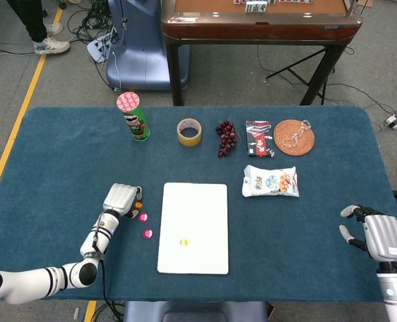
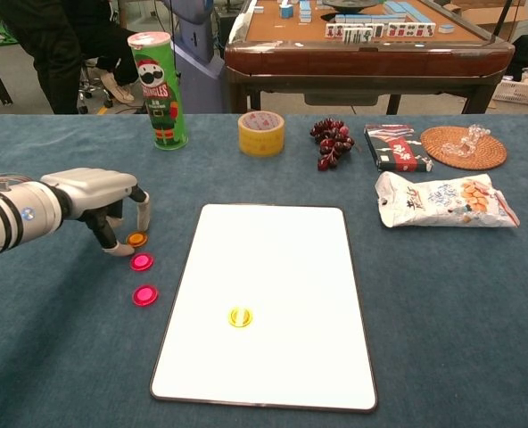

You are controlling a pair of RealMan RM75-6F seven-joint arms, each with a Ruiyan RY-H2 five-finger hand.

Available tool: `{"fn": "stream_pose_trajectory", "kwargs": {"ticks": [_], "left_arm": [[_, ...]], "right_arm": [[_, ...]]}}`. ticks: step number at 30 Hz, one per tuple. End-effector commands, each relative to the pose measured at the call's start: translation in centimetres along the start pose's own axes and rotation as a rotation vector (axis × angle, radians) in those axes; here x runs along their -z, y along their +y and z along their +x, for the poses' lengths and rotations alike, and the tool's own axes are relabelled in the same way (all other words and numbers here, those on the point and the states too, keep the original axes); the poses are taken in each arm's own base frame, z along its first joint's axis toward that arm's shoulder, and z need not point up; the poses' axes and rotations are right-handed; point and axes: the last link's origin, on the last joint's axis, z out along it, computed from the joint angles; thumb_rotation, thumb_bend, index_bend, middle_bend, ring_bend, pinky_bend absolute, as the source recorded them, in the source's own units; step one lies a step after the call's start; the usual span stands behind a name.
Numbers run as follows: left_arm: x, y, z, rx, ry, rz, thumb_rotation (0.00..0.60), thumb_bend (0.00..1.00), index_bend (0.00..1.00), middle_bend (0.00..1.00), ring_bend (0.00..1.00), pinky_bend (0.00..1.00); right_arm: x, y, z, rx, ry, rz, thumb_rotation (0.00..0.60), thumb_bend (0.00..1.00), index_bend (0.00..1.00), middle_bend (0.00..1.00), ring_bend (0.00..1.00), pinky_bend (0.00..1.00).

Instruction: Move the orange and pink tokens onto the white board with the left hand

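An orange token [image 2: 137,239] lies on the blue cloth left of the white board [image 2: 273,259], with two pink tokens [image 2: 142,262] [image 2: 144,295] just below it. My left hand [image 2: 103,198] hovers over the orange token, fingers curled down around it, a fingertip [image 2: 121,249] on the cloth beside it; nothing is lifted. In the head view the orange token shows between the left hand's fingers; a pink token [image 1: 143,217] shows beside it. A yellow token [image 2: 240,316] lies on the board. My right hand [image 1: 376,236] hovers at the table's right edge, fingers apart.
Along the back stand a green chip can [image 2: 158,89], a tape roll [image 2: 261,133], grapes [image 2: 333,141], a dark packet [image 2: 396,148] and a wicker coaster [image 2: 463,146]. A snack bag [image 2: 442,201] lies right of the board. A wooden table [image 2: 362,49] stands behind.
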Motion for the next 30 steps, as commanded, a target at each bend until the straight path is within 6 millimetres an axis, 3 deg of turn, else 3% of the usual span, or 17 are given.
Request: {"fn": "stream_pose_trajectory", "kwargs": {"ticks": [1, 14, 18, 22, 30], "left_arm": [[0.0, 0.0, 0.0, 0.001, -0.002, 0.002, 0.6, 0.32, 0.55, 1.0, 1.0, 1.0], [0.2, 0.0, 0.1, 0.009, 0.006, -0.001, 0.6, 0.34, 0.58, 1.0, 1.0, 1.0], [0.7, 0.7, 1.0, 0.013, 0.034, -0.036, 0.6, 0.34, 0.58, 1.0, 1.0, 1.0], [1.5, 2.2, 2.5, 0.011, 0.073, -0.097, 0.6, 0.34, 0.58, 1.0, 1.0, 1.0], [2.6, 7.1, 5.0, 0.022, 0.13, -0.231, 0.6, 0.34, 0.58, 1.0, 1.0, 1.0]], "right_arm": [[0.0, 0.0, 0.0, 0.0, 0.0, 0.001, 0.6, 0.25, 0.47, 0.5, 0.5, 0.61], [-0.1, -0.1, 0.1, 0.0, 0.002, 0.004, 0.6, 0.25, 0.47, 0.5, 0.5, 0.61], [-0.1, -0.1, 0.1, -0.002, 0.005, 0.002, 0.6, 0.25, 0.47, 0.5, 0.5, 0.61], [-0.2, -0.2, 0.2, -0.003, 0.008, 0.006, 0.6, 0.25, 0.47, 0.5, 0.5, 0.61], [-0.1, -0.2, 0.2, -0.008, 0.009, 0.007, 0.6, 0.25, 0.47, 0.5, 0.5, 0.61]]}}
